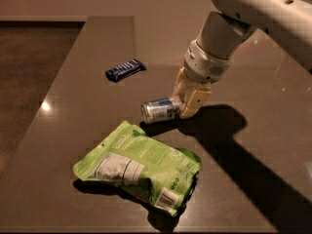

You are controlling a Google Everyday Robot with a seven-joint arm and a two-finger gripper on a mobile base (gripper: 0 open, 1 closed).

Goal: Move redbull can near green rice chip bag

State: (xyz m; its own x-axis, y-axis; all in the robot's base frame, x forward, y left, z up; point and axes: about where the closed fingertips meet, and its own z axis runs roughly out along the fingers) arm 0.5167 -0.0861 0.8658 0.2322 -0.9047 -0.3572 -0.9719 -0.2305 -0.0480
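The redbull can [158, 110], slim and silver with blue markings, lies on its side on the dark table, its open end pointing left. My gripper [183, 104] is opening at the can's right end, tan fingers on either side of it. The green rice chip bag [141, 165], large and lime-green with a white label, lies flat just below and left of the can, a small gap between them.
A dark blue snack bar wrapper [125, 69] lies further back on the table [73, 106]. The table's left edge drops to a dark floor. My white arm comes in from the upper right and casts a long shadow to the lower right.
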